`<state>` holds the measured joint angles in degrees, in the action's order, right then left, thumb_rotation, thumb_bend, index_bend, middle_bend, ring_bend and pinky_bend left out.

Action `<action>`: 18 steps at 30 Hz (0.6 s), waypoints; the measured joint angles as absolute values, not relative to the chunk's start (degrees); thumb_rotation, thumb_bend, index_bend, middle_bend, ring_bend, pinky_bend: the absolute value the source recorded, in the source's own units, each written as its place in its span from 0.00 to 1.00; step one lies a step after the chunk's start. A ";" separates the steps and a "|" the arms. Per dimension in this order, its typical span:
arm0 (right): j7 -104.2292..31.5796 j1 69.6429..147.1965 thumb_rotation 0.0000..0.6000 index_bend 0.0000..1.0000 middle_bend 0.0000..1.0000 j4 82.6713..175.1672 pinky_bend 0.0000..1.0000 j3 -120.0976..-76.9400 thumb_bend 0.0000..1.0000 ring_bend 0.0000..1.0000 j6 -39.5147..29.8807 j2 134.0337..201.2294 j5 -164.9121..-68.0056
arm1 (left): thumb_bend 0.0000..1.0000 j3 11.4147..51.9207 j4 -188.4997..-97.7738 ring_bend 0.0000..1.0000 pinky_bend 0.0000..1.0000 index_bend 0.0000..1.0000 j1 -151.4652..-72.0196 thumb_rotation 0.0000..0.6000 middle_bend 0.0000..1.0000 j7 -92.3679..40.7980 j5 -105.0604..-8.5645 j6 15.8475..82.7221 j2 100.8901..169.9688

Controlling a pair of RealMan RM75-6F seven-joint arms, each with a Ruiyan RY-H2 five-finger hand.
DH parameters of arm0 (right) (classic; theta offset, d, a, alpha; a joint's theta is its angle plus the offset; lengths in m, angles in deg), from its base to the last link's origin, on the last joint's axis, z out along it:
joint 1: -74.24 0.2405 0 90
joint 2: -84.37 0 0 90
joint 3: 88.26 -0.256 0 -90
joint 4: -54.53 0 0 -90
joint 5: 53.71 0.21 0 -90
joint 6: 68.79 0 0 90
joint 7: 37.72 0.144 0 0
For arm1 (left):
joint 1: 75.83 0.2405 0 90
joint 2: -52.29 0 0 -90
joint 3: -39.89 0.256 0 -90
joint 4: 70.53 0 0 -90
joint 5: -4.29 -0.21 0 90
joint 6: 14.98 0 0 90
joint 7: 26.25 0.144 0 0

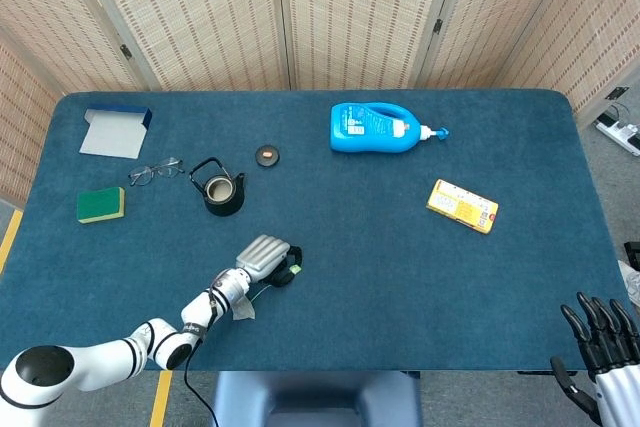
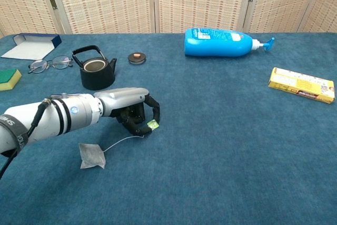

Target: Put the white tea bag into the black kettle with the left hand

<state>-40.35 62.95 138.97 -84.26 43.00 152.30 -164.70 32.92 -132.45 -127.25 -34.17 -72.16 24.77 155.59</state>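
The white tea bag lies flat on the blue table, its string running right to a small green tag. My left hand is low over the table, and its curled fingers pinch that tag; the bag itself still rests on the cloth. In the head view the left hand has the tag at its fingertips, with the tea bag just beside its wrist. The black kettle stands open-topped behind the hand, also seen as the kettle. My right hand hangs off the table's near right corner, fingers spread, holding nothing.
The kettle lid lies right of the kettle. Glasses, a green sponge and a blue-white box sit at the left. A blue bottle lies at the back, a yellow box at the right.
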 measured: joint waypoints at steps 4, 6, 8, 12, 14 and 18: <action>-40.18 62.80 1.00 0.00 0.00 138.70 0.00 -84.33 0.40 0.00 43.36 152.36 -164.80 | 0.46 33.13 -131.48 1.00 1.00 0.59 -127.27 1.00 1.00 -34.81 -72.60 24.87 156.08; -40.21 62.79 1.00 0.00 0.00 138.63 0.00 -84.36 0.40 0.00 43.32 152.40 -164.84 | 0.48 33.31 -131.00 1.00 1.00 0.61 -127.26 1.00 1.00 -35.10 -72.83 24.86 156.29; -40.34 62.80 1.00 0.00 0.00 138.64 0.00 -84.36 0.40 0.00 43.21 152.43 -164.89 | 0.51 33.49 -130.58 1.00 1.00 0.62 -127.22 1.00 1.00 -35.51 -73.18 25.01 156.53; -40.66 62.84 1.00 0.00 0.00 138.75 0.00 -84.44 0.40 0.00 43.01 152.51 -164.91 | 0.55 33.78 -130.40 1.00 1.00 0.63 -127.13 1.00 1.00 -36.06 -73.59 25.07 156.51; -40.81 62.87 1.00 0.00 0.00 138.83 0.00 -84.46 0.40 0.00 42.85 152.52 -164.90 | 0.56 33.82 -130.46 1.00 1.00 0.64 -127.05 1.00 1.00 -36.19 -73.67 25.17 156.38; -41.12 62.94 1.00 0.00 0.00 138.98 0.00 -84.49 0.40 0.00 42.52 152.55 -164.90 | 0.56 33.79 -130.50 1.00 1.00 0.65 -126.89 1.00 1.00 -36.50 -73.80 25.54 156.09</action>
